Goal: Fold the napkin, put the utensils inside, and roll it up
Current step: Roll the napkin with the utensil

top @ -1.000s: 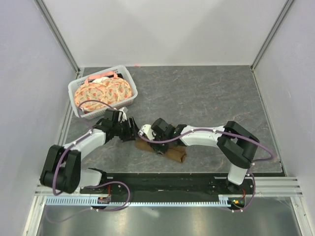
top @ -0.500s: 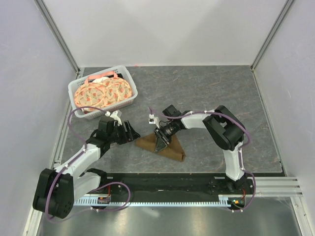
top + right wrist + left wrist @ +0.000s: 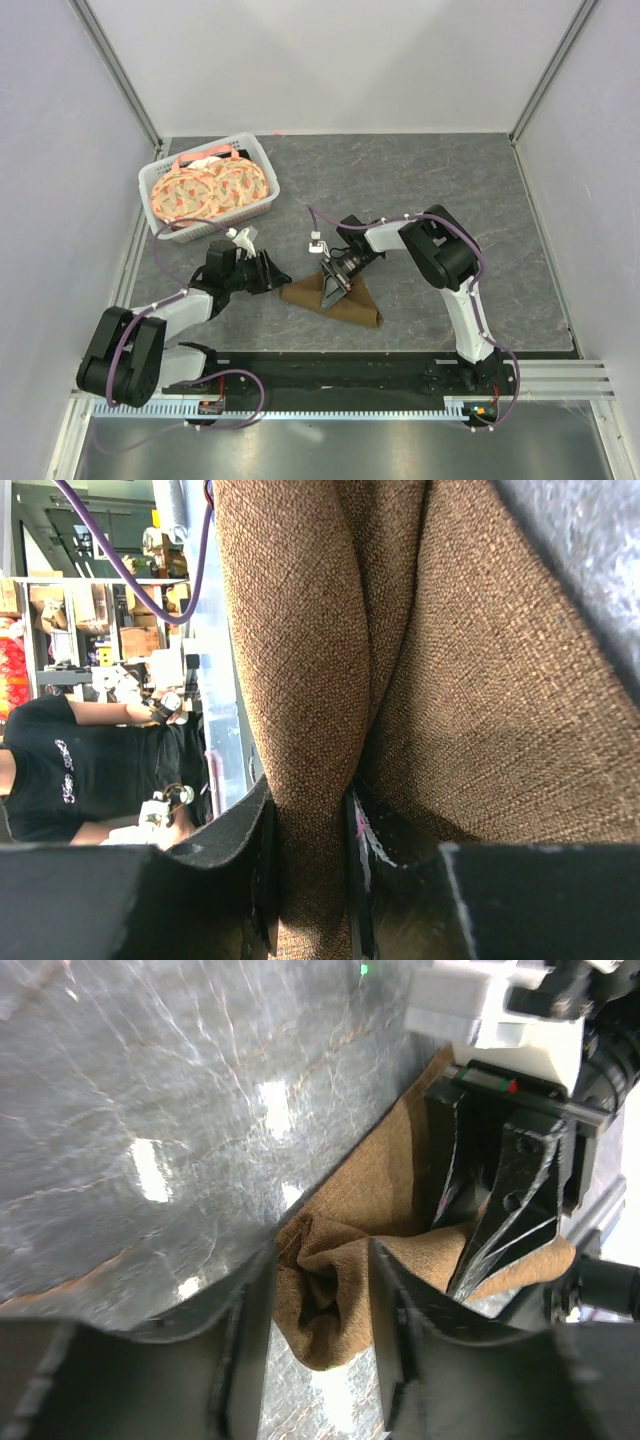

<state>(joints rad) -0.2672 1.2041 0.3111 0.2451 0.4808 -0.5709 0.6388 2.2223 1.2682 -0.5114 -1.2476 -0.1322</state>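
Lying folded into a rough triangle on the grey table (image 3: 450, 190), toward 6 o'clock from its middle, the brown napkin (image 3: 352, 306) is pinched along a raised fold by the right gripper (image 3: 334, 285), whose fingers are clamped on the cloth. The napkin's bunched 9 o'clock corner is straddled by the left gripper (image 3: 278, 279); whether its fingers press the cloth cannot be told. A basket (image 3: 165, 175) of patterned cloth items is seen at 10 o'clock.

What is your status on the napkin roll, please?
Right gripper pinching a napkin fold. Left gripper straddles its bunched corner, grip unclear. Utensil not in sight. Basket of cloth items stands well apart.
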